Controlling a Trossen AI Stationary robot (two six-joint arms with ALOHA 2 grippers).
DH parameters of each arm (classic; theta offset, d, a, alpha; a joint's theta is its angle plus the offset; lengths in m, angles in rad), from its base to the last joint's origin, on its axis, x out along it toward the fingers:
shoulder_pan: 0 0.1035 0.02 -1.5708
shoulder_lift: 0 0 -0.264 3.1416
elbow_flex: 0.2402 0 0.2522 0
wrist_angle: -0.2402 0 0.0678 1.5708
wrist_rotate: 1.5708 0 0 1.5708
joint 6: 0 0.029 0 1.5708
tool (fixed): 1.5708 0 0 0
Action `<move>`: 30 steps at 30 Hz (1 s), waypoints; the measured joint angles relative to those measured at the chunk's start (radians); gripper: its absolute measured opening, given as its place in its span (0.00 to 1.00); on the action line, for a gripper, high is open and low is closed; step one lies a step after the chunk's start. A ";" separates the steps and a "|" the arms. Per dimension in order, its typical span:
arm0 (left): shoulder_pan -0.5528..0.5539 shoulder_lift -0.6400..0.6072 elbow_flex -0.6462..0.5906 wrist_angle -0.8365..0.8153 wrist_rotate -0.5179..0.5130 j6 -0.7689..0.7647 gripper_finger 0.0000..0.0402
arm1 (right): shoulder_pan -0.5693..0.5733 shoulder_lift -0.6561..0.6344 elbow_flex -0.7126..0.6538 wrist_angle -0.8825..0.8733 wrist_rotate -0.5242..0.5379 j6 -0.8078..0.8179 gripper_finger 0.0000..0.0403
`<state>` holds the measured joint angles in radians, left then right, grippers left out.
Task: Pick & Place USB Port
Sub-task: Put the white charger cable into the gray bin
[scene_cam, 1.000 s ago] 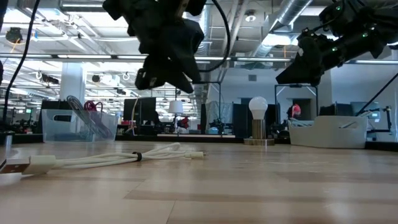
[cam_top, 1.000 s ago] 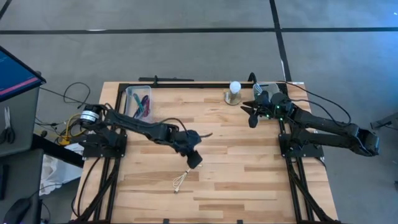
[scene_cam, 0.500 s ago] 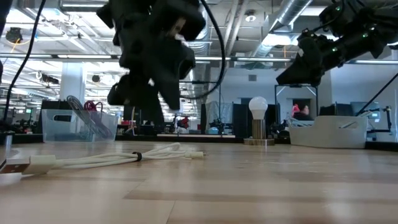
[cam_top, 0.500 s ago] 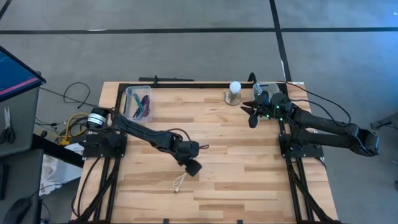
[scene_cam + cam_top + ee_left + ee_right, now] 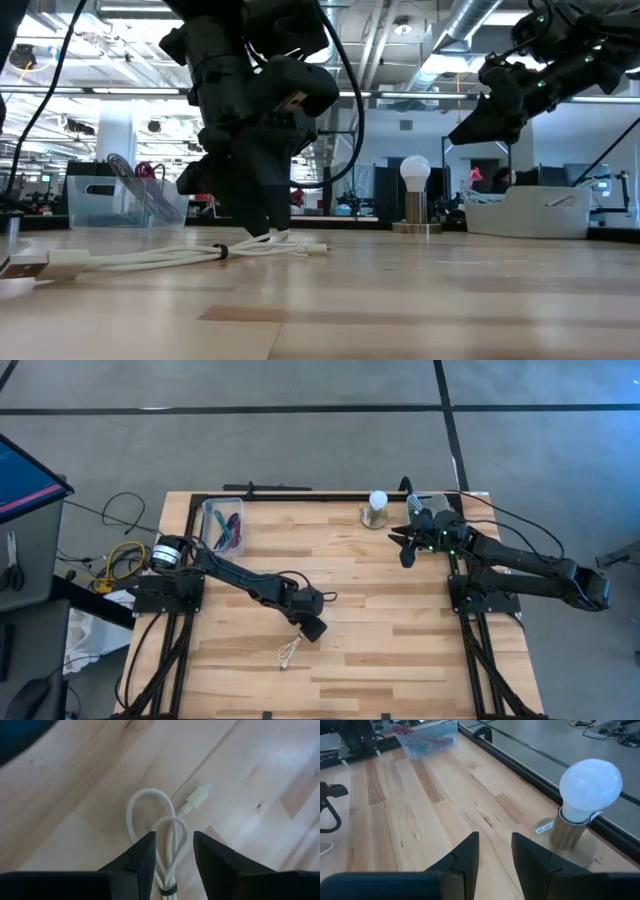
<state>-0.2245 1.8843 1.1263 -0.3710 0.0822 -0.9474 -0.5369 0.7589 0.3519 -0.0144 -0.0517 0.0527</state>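
Note:
A white USB cable [image 5: 288,652] lies bundled on the wooden table, tied by a dark band, and its looped end [image 5: 150,795] and a small plug [image 5: 199,797] show in the left wrist view. My left gripper [image 5: 173,840] is open and low over it, pointing steeply down. One finger stands on each side of the loops [image 5: 262,232]. My right gripper [image 5: 403,545] waits open and raised at the far right, near the bulb. My left gripper's fingers [image 5: 145,850] come from above and straddle the cable's strands just behind the looped end [image 5: 170,832]. The cable lies flat on the table. Whether the fingers touch it, I cannot tell.
A clear plastic bin [image 5: 222,525] with coloured items stands at the far left. A white bulb on a metal stand [image 5: 377,510] and a white tray [image 5: 530,215] are at the far right. A black frame [image 5: 300,492] borders the table. Bare wood lies between the arms.
My left gripper has come down toward the near edge onto the cable and rolled at the wrist, so its fingers now straddle the loops. The cable has stayed where it was.

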 joint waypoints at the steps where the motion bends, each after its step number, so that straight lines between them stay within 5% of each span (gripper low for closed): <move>1: -0.001 0.005 0.000 0.005 0.000 0.000 0.32 | 0.000 0.000 0.000 -0.002 0.000 0.000 0.27; 12: -0.006 0.042 0.000 0.060 0.020 0.031 0.22 | 0.000 0.000 0.000 -0.001 0.000 0.000 0.27; 19: -0.005 0.042 -0.002 0.058 0.019 0.064 0.03 | 0.000 0.000 0.000 -0.001 0.000 0.000 0.27; 30: 0.036 -0.011 -0.003 0.104 0.019 0.233 0.02 | 0.000 0.000 0.000 -0.001 0.000 -0.001 0.27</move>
<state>-0.1887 1.8729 1.1233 -0.2669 0.1017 -0.7147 -0.5369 0.7589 0.3519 -0.0155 -0.0517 0.0521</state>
